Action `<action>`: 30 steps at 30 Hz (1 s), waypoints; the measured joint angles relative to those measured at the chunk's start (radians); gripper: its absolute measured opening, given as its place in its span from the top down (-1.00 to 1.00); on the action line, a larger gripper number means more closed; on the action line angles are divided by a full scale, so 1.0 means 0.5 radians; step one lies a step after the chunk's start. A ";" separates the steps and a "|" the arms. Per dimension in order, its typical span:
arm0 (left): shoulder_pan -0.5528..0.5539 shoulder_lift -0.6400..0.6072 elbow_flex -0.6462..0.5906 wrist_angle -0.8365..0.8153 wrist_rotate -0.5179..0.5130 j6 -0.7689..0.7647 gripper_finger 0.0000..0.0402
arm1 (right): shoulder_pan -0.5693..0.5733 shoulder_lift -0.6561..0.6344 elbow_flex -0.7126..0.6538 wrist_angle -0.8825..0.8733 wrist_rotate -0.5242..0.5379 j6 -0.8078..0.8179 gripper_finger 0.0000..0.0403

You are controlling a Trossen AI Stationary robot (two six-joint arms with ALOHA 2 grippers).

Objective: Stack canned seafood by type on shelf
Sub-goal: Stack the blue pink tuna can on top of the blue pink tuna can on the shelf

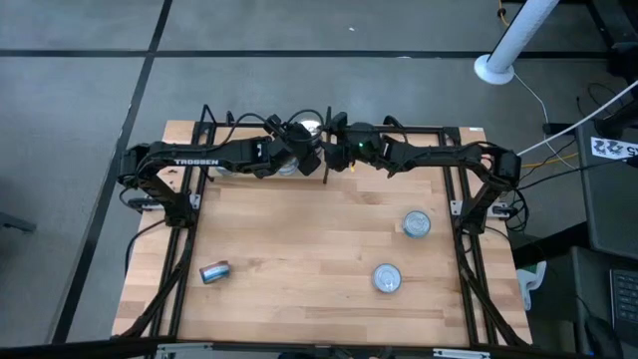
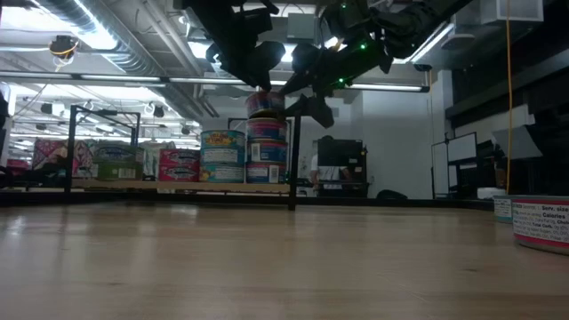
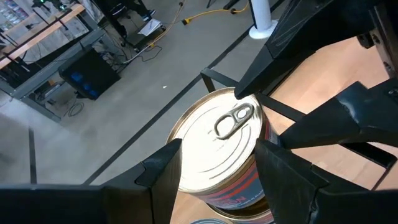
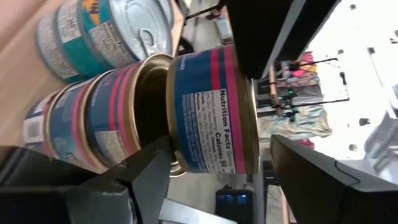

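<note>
Gripping a red-and-blue labelled can (image 3: 221,149) by its sides, the left gripper (image 1: 299,152) held it just above a stack of like tins (image 2: 266,151) at the far edge of the shelf (image 1: 299,249), its fingers (image 3: 163,174) clamped on either flank of the gold pull-tab lid. Directly opposite, the right gripper (image 1: 334,150) hung close beside the same can, its jaws spread wide around it with a gap on each side, grasping nothing.

By the look of it, the sorting was well advanced but unfinished. Behind the held can, the back row (image 2: 160,164) already showed several groups of tins, teal-labelled ones and pink ones among them; their exact number could not be made out. The stack under the left gripper held at least two tins, the gripped one apparently about to top it.

Three tins remained loose, well away from both grippers on the near half of the board: two upright (image 1: 416,223) (image 1: 387,278) on the right arm's side, and one lying on its side (image 1: 214,271) on the left arm's
</note>
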 joint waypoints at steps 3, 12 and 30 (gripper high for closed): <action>0.000 0.000 0.001 0.001 0.000 0.000 0.02 | -0.001 -0.007 0.095 -0.196 -0.014 0.017 -0.36; 0.000 0.000 0.001 0.001 -0.001 -0.001 0.02 | -0.001 -0.008 0.258 -0.556 -0.012 0.025 -0.36; -0.269 -0.033 0.260 -0.240 0.000 0.113 0.02 | 0.000 -0.214 0.276 -0.621 0.264 0.007 -0.36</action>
